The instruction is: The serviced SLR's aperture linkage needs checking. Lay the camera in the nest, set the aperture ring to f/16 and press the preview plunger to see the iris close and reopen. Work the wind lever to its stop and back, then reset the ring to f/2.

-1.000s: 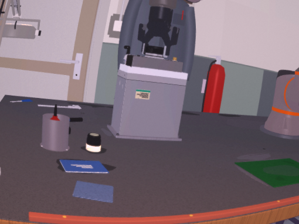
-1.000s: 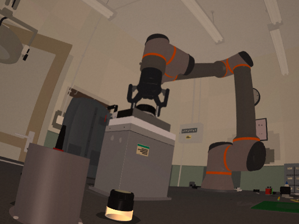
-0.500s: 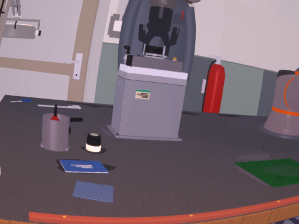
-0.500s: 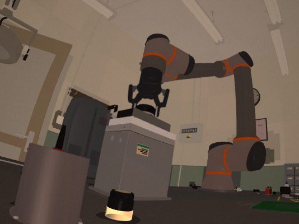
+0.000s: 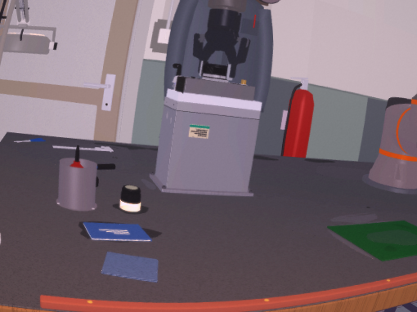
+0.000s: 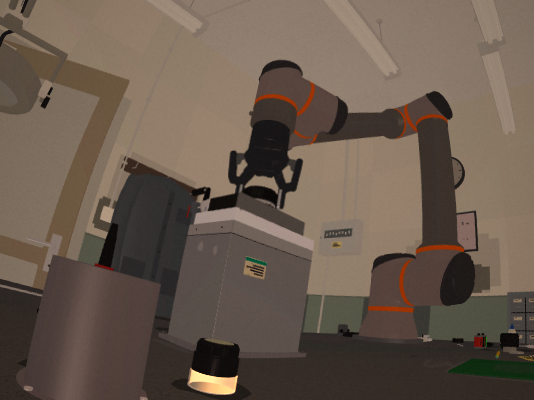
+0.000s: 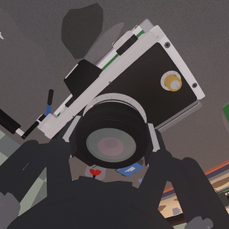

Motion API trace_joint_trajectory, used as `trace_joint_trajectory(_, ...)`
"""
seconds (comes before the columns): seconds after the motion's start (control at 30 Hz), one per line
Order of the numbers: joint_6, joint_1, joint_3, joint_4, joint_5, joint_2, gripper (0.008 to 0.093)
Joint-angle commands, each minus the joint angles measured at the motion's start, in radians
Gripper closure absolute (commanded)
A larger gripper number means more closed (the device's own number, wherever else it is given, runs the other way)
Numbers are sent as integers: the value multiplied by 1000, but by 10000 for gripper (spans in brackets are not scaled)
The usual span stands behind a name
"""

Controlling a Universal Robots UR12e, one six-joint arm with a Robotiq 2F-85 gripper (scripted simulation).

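The SLR camera [image 7: 128, 84] lies lens-up in the nest on top of the grey pedestal [image 5: 208, 142], its black wind lever [image 7: 32, 127] sticking out at one end and a brass plunger [image 7: 172, 83] on its face. My gripper [image 7: 111, 138] comes straight down over the lens, and its two pads are open on either side of the lens. From the side cameras the gripper [image 5: 216, 70] is above the ring [image 6: 260, 192] atop the camera body [image 6: 250, 202].
A grey cylinder with a red-based pin [image 5: 77, 183] stands left of the pedestal, beside a small black-and-cream lamp [image 5: 131, 198]. A blue booklet [image 5: 116, 231], a blue cloth [image 5: 131, 266] and a green mat [image 5: 380, 238] lie on the table. The robot base [image 5: 398, 150] is at the right.
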Motion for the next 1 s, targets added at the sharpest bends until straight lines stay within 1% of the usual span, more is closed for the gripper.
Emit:
trace_joint_trajectory(0.0,0,0,-1,-1,0,0,749)
trace_joint_trajectory(0.3,0,0,-1,-1,0,0,929)
trace_joint_trajectory(0.97,20,0,-1,0,0,0,934)
